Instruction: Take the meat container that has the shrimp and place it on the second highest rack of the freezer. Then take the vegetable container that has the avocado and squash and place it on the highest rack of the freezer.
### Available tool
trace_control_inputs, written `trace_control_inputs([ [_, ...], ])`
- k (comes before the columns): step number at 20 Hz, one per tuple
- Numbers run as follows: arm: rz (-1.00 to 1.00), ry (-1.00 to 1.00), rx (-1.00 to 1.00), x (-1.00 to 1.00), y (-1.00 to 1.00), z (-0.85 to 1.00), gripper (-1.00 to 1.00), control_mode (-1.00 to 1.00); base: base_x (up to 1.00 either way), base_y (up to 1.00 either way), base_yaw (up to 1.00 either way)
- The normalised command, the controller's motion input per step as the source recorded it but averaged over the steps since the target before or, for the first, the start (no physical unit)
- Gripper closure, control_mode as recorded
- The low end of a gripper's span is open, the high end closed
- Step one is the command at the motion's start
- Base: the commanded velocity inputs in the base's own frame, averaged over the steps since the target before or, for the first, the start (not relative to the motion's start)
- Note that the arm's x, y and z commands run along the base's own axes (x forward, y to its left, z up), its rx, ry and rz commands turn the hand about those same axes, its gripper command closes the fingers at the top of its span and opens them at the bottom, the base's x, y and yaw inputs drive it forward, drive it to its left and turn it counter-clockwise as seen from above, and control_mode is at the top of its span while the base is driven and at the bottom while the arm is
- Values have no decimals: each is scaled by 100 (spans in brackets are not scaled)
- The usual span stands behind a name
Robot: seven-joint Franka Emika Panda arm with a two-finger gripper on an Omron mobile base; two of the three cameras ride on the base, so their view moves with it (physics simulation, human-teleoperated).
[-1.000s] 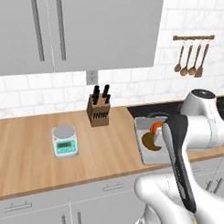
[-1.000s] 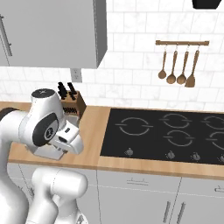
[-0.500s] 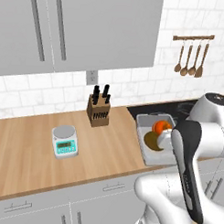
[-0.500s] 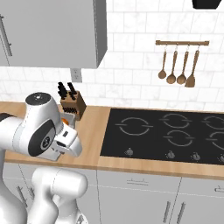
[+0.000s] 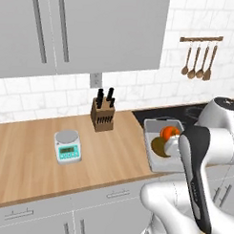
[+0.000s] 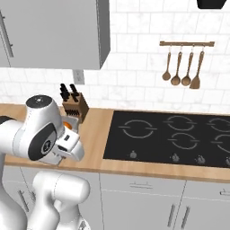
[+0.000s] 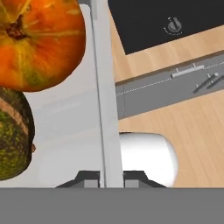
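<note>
The shallow rectangular grey vegetable container (image 7: 105,87) has its thin rim running straight up between the two dark finger tips of the gripper (image 7: 112,177) in the hand view; the jaws are closed tight on that rim, one tip on each side of the wall. From the left base view the container (image 5: 154,127) is held in the air over the front edge of the wooden bench (image 5: 36,159), just beside the black cooktop (image 6: 179,134), with the white arm bent over its near side.

Inside the tray, the round bright orange squash (image 7: 39,41) shows yellowish streaks and a dark stem scar, and the dark brownish-green avocado (image 7: 11,135) lies right next to it, mottled and rough. Both rest on the pale tray floor, close to the gripped wall.

The arm's dark-banded link covers the tray's near right corner in the left base view, so the gripper itself is hidden there. In the right base view only a sliver of orange peeks from behind the white elbow. The hand view cuts off the far edges of both vegetables.
</note>
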Motion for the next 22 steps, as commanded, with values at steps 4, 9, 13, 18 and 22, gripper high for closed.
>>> trace_control_inputs([
  [4,0,0,0,0,0,0,100,100,-98,0,1],
  [9,0,0,0,0,0,0,100,100,-98,12,23],
  [13,0,0,0,0,0,0,100,100,-50,42,78],
  [18,0,0,0,0,0,0,100,100,-29,51,82],
  [22,0,0,0,0,0,0,100,100,-6,54,91],
])
